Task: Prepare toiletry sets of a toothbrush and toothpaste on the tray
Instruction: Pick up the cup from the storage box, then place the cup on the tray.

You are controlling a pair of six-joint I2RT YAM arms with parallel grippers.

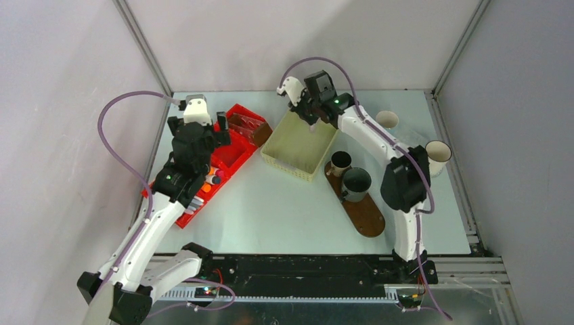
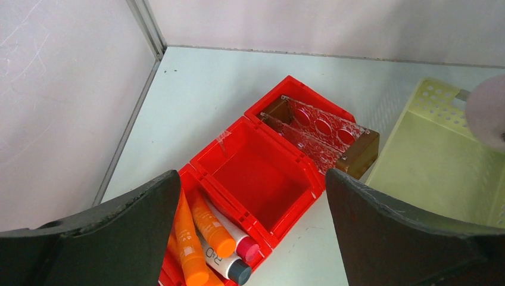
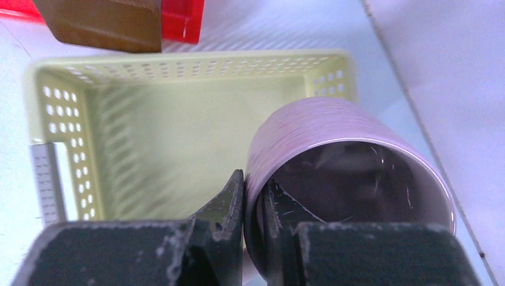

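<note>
The task looks less than half done. On the dark brown oval wooden tray (image 1: 365, 213), which lies on the surface just in front of the basket, stand two mugs close together: a small dark brown mug (image 1: 340, 162) at its far end and a larger dark green mug (image 1: 357, 184) beside it. Neither shows a tube or a brush inside, as far as the overhead view lets me tell.

The right end effector (image 3: 253, 185) is narrowed onto the wall of a mauve-grey mug (image 3: 333, 128), one finger inside the rim and one outside, and holds it over the pale yellow mesh basket (image 3: 178, 65), well apart from the tray.

The left end effector (image 2: 251, 177) is spread wide with nothing in it, above the red compartmented plastic bin (image 2: 229, 143). The toothpaste is all in that bin: small orange tubes (image 2: 190, 238) and two white tubes (image 2: 220, 259) lie together in the compartment nearest the left arm. I can make out no toothbrush in any view.

What I judge is left: setting the third mug on the tray, then giving each mug a tube and a brush.
</note>
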